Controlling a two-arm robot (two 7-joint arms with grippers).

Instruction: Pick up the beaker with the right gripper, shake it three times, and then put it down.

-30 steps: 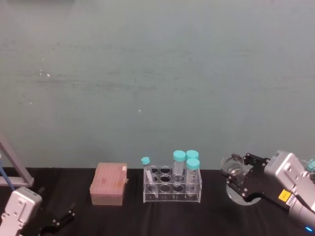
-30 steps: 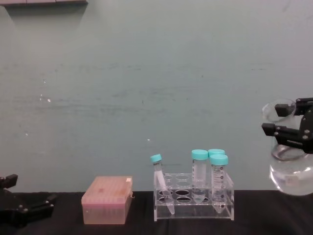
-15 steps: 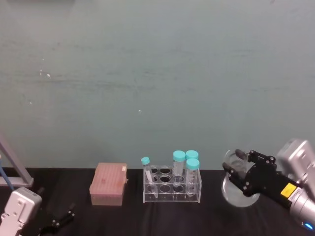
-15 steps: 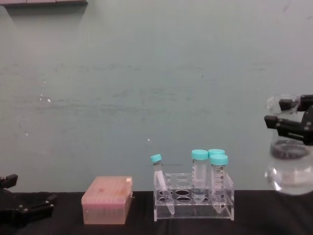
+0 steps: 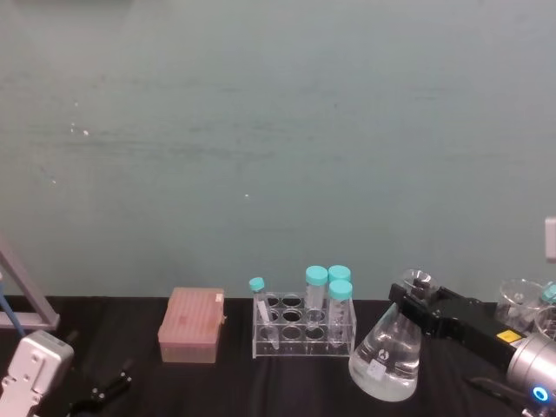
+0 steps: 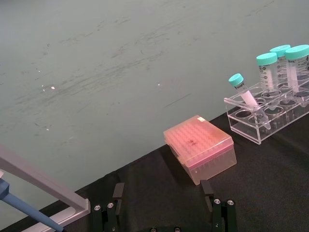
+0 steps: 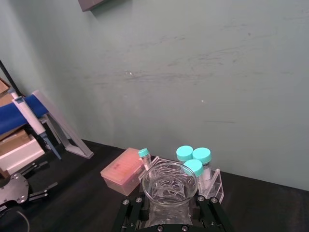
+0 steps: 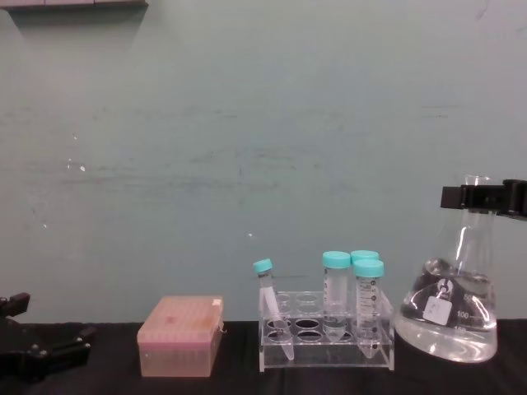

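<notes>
The beaker [image 5: 387,360] is a clear conical flask with liquid in its wide base. It is held tilted, base to the left, at the right of the black table, right of the tube rack. In the chest view the beaker [image 8: 449,317] has its base at table level; I cannot tell whether it touches. My right gripper [image 5: 415,306] is shut on its narrow neck, seen from the side in the chest view [image 8: 482,197]. The right wrist view looks down into the beaker's mouth [image 7: 170,182] between the fingers [image 7: 126,215]. My left gripper [image 5: 109,388] is parked low at the left, open with nothing in it [image 6: 164,212].
A clear rack [image 5: 304,334] with teal-capped tubes [image 8: 368,300] stands mid-table. A pink tip box [image 5: 191,326] sits to its left. More glassware [image 5: 521,300] stands at the far right. A pipette stand [image 5: 22,300] is at the far left, and a teal wall rises behind the table.
The beaker has come down from a raised, tilted position to a still tilted one at table level. The right gripper lowered with it, still holding the neck. The left arm has not moved.
</notes>
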